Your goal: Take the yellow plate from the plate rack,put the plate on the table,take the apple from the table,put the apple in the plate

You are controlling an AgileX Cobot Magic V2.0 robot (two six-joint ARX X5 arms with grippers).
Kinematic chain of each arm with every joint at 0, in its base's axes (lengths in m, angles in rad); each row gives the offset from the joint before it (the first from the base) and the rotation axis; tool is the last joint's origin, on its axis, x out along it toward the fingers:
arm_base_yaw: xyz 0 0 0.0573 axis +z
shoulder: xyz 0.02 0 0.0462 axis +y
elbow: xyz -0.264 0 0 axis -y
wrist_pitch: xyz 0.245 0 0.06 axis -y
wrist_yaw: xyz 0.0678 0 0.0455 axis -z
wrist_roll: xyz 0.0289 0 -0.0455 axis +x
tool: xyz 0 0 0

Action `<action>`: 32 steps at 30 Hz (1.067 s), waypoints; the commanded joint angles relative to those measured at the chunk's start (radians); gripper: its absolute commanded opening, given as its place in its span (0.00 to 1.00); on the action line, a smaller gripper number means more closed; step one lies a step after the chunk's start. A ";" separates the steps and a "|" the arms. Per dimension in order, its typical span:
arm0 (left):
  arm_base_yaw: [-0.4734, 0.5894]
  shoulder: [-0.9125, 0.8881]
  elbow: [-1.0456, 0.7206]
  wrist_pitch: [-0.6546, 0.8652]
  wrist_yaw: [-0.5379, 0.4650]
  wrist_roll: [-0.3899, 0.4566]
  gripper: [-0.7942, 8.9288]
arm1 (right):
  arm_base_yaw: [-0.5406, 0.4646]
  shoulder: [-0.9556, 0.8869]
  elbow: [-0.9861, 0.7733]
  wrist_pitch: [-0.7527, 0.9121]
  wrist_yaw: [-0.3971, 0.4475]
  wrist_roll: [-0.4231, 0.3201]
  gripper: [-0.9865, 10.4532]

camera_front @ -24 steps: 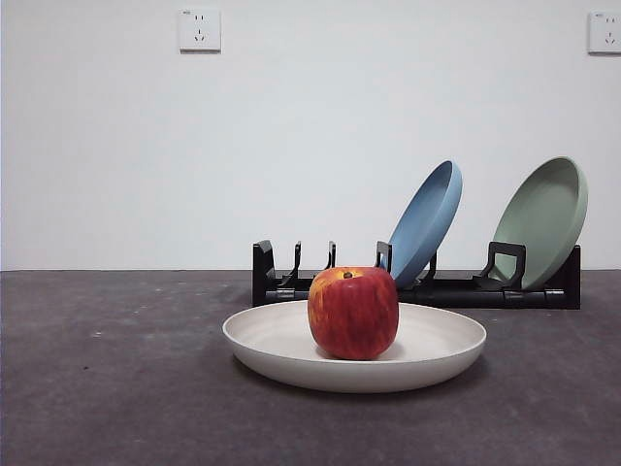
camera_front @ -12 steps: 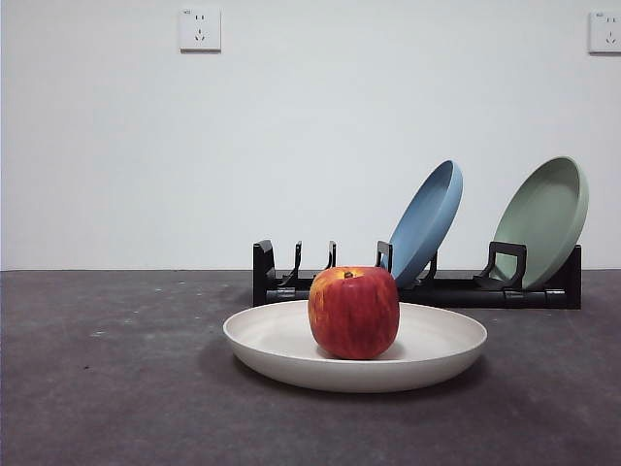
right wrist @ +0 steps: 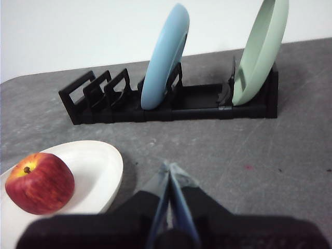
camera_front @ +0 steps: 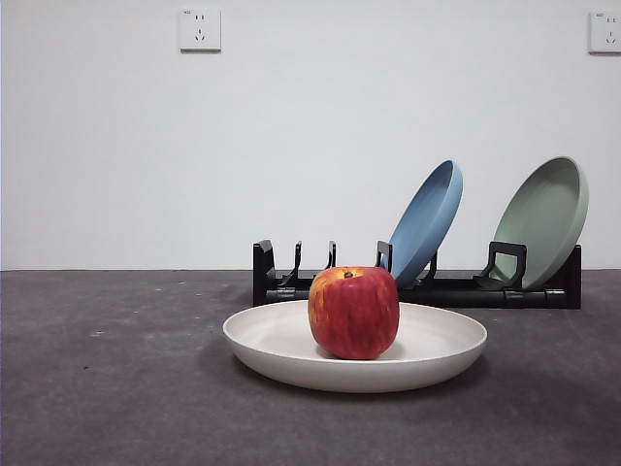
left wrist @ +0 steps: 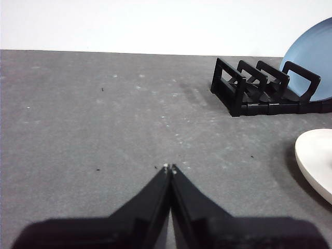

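- Nothing has shifted across the earlier front views: the apple (camera_front: 353, 313) sits where it sat, upright in the middle of the yellow plate (camera_front: 291, 361), and no arm shows in that view.
- That cream-coloured plate lies flat on the table (camera_front: 107, 388), just in front of the plate rack (camera_front: 427, 289), whose nearer slots stand vacant.
- Behind it, the blue plate (camera_front: 427, 221) and the pale green plate (camera_front: 543, 218) lean in the rack.
- Seen from its wrist view, the left gripper (left wrist: 169, 168) hangs over bare table with its jaws pressed together, holding nothing.
- Likewise the right gripper (right wrist: 168, 167) has its jaws pressed together, near the plate's rim.
- Judging by this layout, every step looks finished; no further move seems called for beyond keeping both arms clear.
- No readable brand or writing appears; only two wall sockets (camera_front: 199, 30) show.
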State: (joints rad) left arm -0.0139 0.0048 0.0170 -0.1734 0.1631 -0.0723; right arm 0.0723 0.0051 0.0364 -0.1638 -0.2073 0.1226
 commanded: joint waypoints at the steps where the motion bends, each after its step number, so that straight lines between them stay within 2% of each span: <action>1: 0.003 -0.003 -0.013 0.002 -0.003 -0.007 0.08 | 0.000 -0.004 -0.020 0.012 0.003 0.015 0.09; 7: 0.003 -0.003 -0.013 0.002 -0.003 -0.007 0.08 | 0.001 -0.004 -0.031 -0.002 0.000 0.016 0.09; 10: 0.003 -0.003 -0.013 0.002 -0.004 -0.007 0.08 | 0.001 -0.004 -0.031 -0.002 0.000 0.049 0.09; 32: 0.003 -0.003 -0.013 0.002 -0.003 -0.007 0.08 | 0.001 0.002 -0.030 -0.002 0.004 0.048 0.09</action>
State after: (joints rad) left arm -0.0139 0.0048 0.0170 -0.1734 0.1631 -0.0727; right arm 0.0727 0.0055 0.0212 -0.1654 -0.2066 0.1616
